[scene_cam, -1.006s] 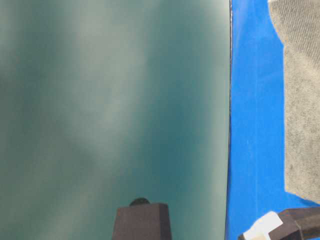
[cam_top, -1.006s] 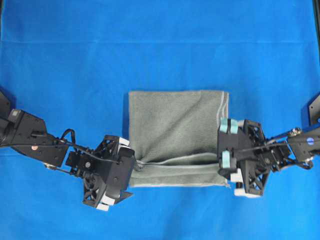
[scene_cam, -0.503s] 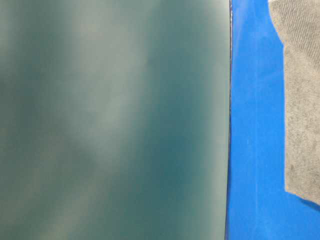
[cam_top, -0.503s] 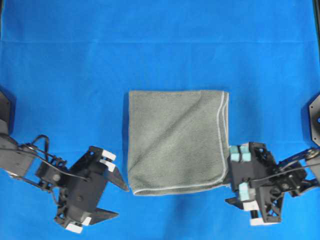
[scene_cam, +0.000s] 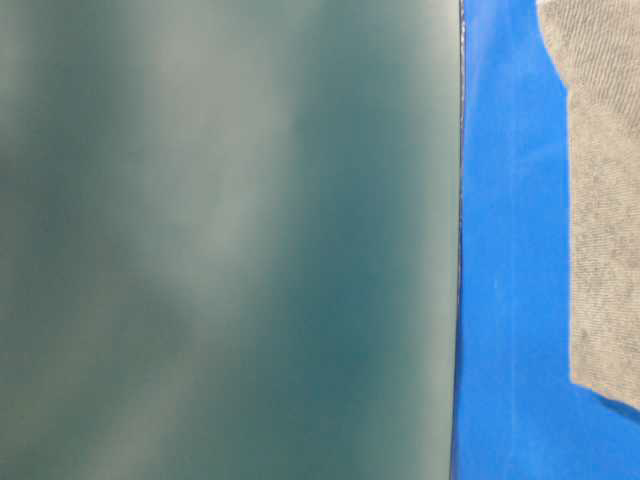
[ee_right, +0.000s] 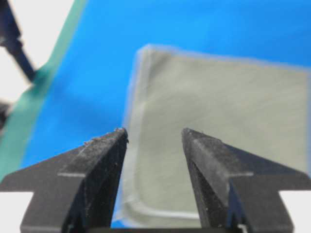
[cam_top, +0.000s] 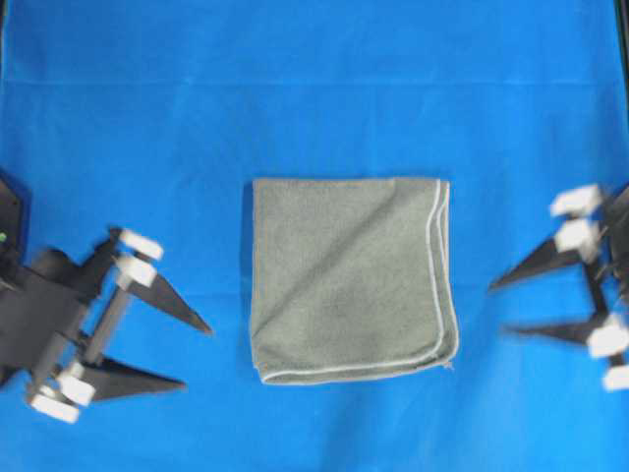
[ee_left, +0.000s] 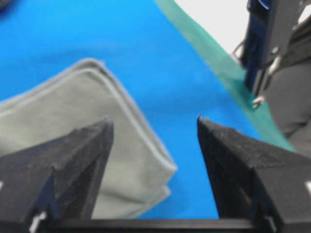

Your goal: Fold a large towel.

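Jaws of both grippers stand wide apart and hold nothing. Left gripper [cam_top: 197, 356] hangs at the lower left of the overhead view, its tips pointing toward the towel [cam_top: 349, 280] but well clear of it. Right gripper [cam_top: 501, 310] sits at the right edge of that view, partly cut off by the frame and blurred; its tips also point at the towel with bare blue sheet [cam_top: 314, 88] between.

Visibility: the table-level view is mostly filled by an unfocused grey-green expanse whose nature cannot be told; only a strip of blue sheet [scene_cam: 510, 250] and one edge of the towel [scene_cam: 605, 200] show at the right. In the left wrist view the towel [ee_left: 73, 116] is partly masked by a dark finger [ee_left: 73, 165]; in the right wrist view the towel [ee_right: 218, 97] is soft-focused.

Condition of the towel: grey-green, lying flat and folded into a near-square at the middle of the surface. A whitish hem runs down its right side and along the bottom edge. Stacked layers show at the corner in the left wrist view.
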Available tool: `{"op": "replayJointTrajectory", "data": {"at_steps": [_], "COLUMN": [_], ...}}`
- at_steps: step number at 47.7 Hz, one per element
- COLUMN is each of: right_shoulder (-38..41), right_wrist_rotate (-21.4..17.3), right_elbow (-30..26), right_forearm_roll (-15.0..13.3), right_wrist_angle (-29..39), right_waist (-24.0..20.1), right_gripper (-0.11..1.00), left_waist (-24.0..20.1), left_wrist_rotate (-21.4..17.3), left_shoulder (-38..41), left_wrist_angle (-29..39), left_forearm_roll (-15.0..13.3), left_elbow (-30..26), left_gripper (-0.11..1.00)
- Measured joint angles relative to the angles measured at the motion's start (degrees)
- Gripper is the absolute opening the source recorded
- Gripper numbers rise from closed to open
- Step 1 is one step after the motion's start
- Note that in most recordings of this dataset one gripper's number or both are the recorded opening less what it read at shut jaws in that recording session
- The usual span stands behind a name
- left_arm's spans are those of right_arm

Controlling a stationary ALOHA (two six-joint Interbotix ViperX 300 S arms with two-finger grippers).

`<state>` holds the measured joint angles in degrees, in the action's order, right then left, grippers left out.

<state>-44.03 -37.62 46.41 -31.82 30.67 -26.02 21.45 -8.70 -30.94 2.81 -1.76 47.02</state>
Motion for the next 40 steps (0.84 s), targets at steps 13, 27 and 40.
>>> {"op": "replayJointTrajectory", "data": {"at_steps": [13, 27, 40], "right_shoulder": [-15.6, -28.7, -30.0], "right_wrist_rotate": [-0.1, -3.9, -6.1], "right_elbow": [5.7, 16.3, 20.6], "right_forearm_roll": [-6.4, -7.6, -8.0], "right_wrist_angle": [5.9, 6.1, 1.7], "right_waist": [3.6, 9.8, 16.5], "right_gripper": [0.54, 0.54, 0.54], "left_waist": [-4.1, -10.5, -15.4], "left_wrist_rotate": [-1.2, -0.2, 1.7], "left_shoulder": [-17.0, -33.5, -44.2], "left_wrist_angle": [0.8, 1.2, 4.3], "left_forearm_roll": [0.1, 0.0, 0.0], "left_elbow": [8.1, 20.5, 29.8], "left_gripper": [0.66, 0.66, 0.66]}}
